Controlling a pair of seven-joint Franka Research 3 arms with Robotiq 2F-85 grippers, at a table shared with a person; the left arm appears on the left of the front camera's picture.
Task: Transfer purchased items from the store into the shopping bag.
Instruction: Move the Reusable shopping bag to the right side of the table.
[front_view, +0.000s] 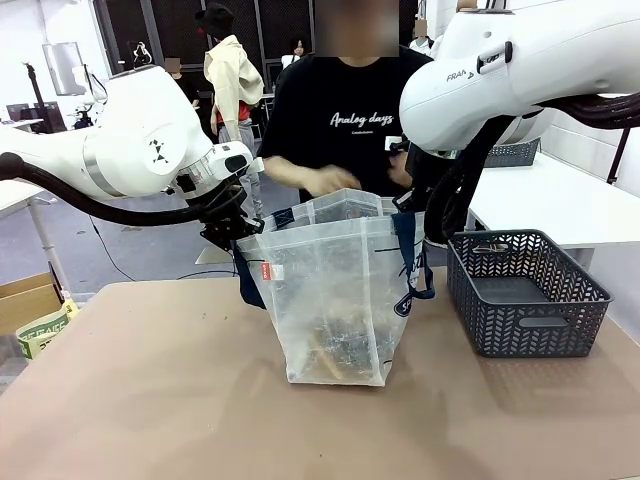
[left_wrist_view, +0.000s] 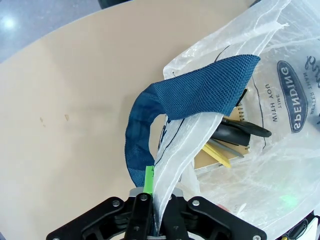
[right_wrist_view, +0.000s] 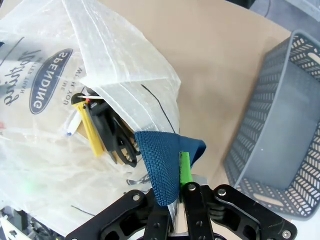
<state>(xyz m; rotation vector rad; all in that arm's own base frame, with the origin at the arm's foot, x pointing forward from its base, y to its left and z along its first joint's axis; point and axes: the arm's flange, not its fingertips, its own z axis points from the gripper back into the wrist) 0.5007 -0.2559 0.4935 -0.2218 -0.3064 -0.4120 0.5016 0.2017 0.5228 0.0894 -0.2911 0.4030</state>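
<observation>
I am looking across a tan table (front_view: 130, 400) at a translucent white shopping bag (front_view: 330, 300) that is standing upright at the middle. A dark grey lattice basket (front_view: 525, 300) is sitting just beside it on my right. Both white arms are reaching in from the sides. My left gripper (left_wrist_view: 152, 186) is pinching the bag's thin plastic rim, its jaws clamped tight beside a navy strap handle (left_wrist_view: 200, 95). My right gripper (right_wrist_view: 177, 185) is clamping the opposite rim together with the second navy strap (right_wrist_view: 160, 165). The bag's mouth is stretching left to right between the two grippers. The person's hand (front_view: 335, 180) is behind the bag on the far side, and I judge it the nearest free hand for the next drop. The purchased items (left_wrist_view: 235, 131), a brownish notebook, dark pieces and a yellow one, are lying at the bottom, straight below the mouth.
</observation>
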